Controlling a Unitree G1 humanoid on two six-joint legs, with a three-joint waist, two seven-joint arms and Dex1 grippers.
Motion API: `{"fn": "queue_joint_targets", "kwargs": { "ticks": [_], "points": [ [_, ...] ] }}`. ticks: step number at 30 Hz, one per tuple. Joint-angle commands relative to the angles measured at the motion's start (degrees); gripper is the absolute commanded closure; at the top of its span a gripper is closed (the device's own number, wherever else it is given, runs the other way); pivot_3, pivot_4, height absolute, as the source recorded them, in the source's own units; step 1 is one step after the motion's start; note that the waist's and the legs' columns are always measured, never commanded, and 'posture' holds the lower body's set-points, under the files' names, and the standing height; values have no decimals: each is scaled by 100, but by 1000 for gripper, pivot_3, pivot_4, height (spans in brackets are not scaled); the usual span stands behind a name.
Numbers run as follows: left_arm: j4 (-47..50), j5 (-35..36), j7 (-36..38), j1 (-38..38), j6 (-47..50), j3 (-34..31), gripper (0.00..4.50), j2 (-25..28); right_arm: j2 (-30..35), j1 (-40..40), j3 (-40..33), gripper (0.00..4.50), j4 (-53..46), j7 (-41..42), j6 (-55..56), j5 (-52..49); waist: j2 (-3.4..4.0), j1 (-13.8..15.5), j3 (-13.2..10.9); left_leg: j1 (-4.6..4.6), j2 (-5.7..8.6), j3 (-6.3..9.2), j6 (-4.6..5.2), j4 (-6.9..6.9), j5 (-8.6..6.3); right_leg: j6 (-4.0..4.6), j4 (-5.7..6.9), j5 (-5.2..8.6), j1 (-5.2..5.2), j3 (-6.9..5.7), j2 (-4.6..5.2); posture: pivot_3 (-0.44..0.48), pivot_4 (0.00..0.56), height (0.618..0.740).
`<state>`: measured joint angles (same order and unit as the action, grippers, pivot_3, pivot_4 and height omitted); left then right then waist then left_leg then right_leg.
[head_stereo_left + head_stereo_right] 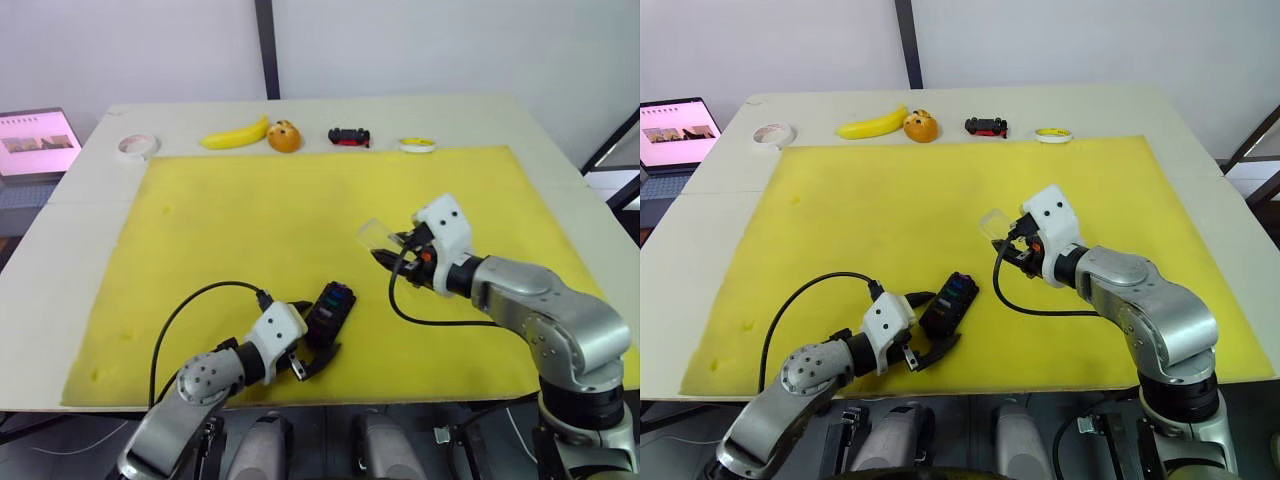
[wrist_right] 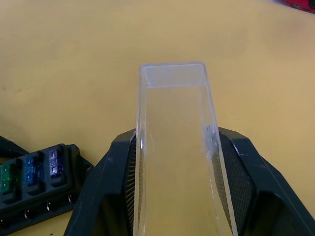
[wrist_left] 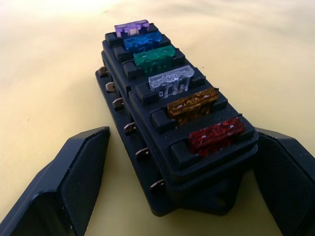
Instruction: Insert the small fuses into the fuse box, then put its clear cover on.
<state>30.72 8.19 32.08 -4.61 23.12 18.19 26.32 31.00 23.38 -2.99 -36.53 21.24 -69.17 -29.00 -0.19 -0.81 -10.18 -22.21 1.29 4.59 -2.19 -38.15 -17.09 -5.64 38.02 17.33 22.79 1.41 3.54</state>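
Right pincer [image 2: 174, 184] clamped around clear cover [image 2: 174, 142]

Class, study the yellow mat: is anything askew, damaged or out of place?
Nothing stands out. Six coloured fuses sit level in the black rectangular fuse box, which lies between the left end effector fingers. The right end effector grips the clear plastic cover, apart from the box.

Yellow mat [image 1: 250, 220], tape roll [image 1: 137, 146], banana [image 1: 236, 134], orange [image 1: 285, 136], toy car [image 1: 349, 136] (black-and-red), laptop [image 1: 38, 143]
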Motion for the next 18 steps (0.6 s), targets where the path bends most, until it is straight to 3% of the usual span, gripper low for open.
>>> {"fn": "queue_joint_targets", "kwargs": {
  "ticks": [1,2,12,18],
  "points": [
    [-261,-21,60,-24,-7,-166,1360,108,23,-15,-169,2792,-378,-61,89,-46,0,1,0,0,0,0,0,0,0,0,0,0,0,0,0,0,150,740],
    [-323,-28,64,31,-8,-173,1756,99,30,-38,-194,2792,-396,-74,77,-51,0,1,0,0,0,0,0,0,0,0,0,0,0,0,0,0,150,740],
    [-726,167,367,346,-247,-345,1756,127,129,-174,-319,2792,-506,-78,48,-107,2,7,1,3,0,1,0,0,0,0,0,0,-3,0,1,0,150,740],
    [-1343,533,1475,1007,-597,-309,1920,510,528,-307,-507,2792,-579,560,348,-436,3,7,2,5,2,1,0,-1,0,0,2,0,-4,-2,-1,0,150,740]
  ]
}}
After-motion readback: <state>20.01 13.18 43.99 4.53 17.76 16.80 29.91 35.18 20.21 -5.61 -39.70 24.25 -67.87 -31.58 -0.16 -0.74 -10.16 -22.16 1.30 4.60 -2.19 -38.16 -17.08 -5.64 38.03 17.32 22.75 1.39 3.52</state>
